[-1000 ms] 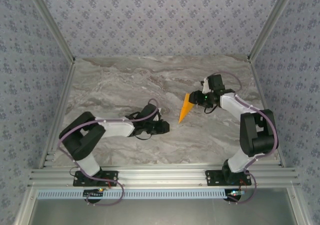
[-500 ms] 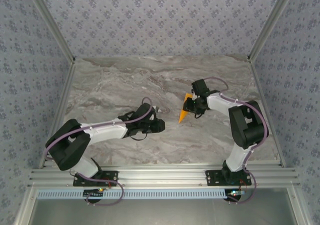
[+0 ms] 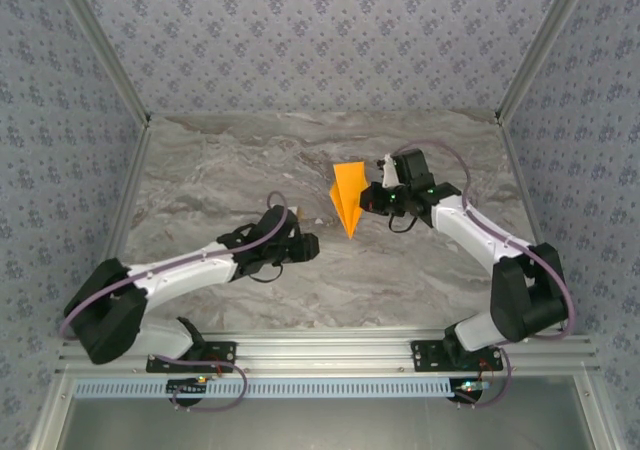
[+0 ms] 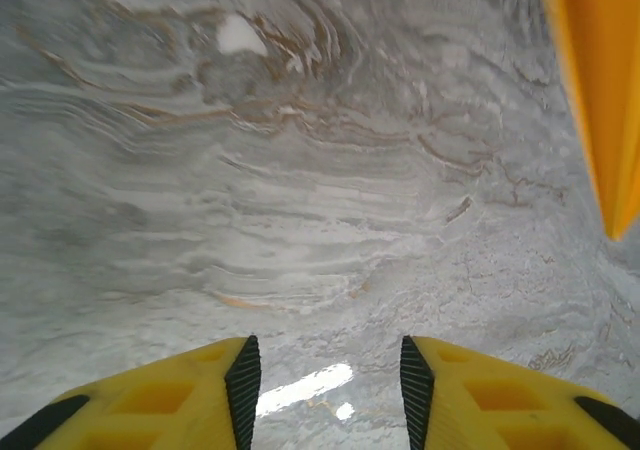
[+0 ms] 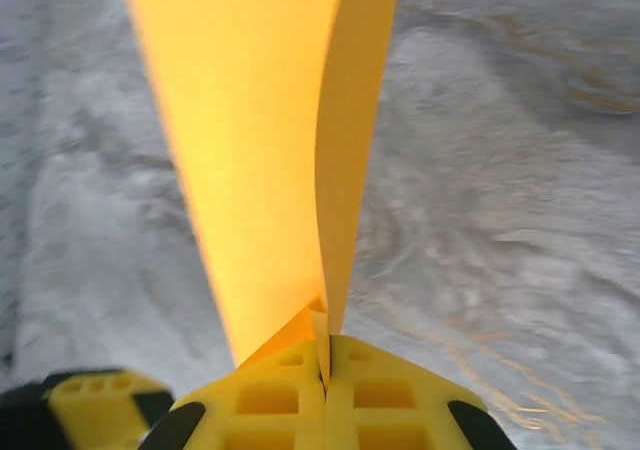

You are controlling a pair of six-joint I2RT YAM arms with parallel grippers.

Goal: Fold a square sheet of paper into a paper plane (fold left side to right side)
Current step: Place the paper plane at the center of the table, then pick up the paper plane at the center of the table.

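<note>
Pinching the paper plane [image 3: 346, 190] along its right-hand edge, the right gripper [image 3: 372, 198] is clamped tight on the orange paper, right of the middle of the marble table [image 3: 220, 170]. From the overhead camera the paper reads as a narrow folded wedge. Its wide end points toward the far wall [image 3: 320, 40] and its sharp tip points toward the near edge. Whether that tip touches the table or hangs just above it cannot be told. The right wrist camera shows the two yellow fingers [image 5: 400, 410] pressed together with no gap, the paper's layers rising straight out from between them. Two layers are visible there, a broad lit face on the left and a thinner flap on the right, parted slightly higher up and meeting at the pinch.

The left gripper [image 3: 310, 249] sits low over the table, to the left of the plane's tip and nearer the robot, apart from the paper. Its arm [image 3: 190, 265] stretches out across the table from the left. In the left wrist camera its yellow fingers [image 4: 170, 400] stand spread, with bare marble and a bright glare spot [image 4: 300, 388] between them and nothing held. The plane's orange point hangs into the upper right corner of that view, well clear of the fingers.
</note>
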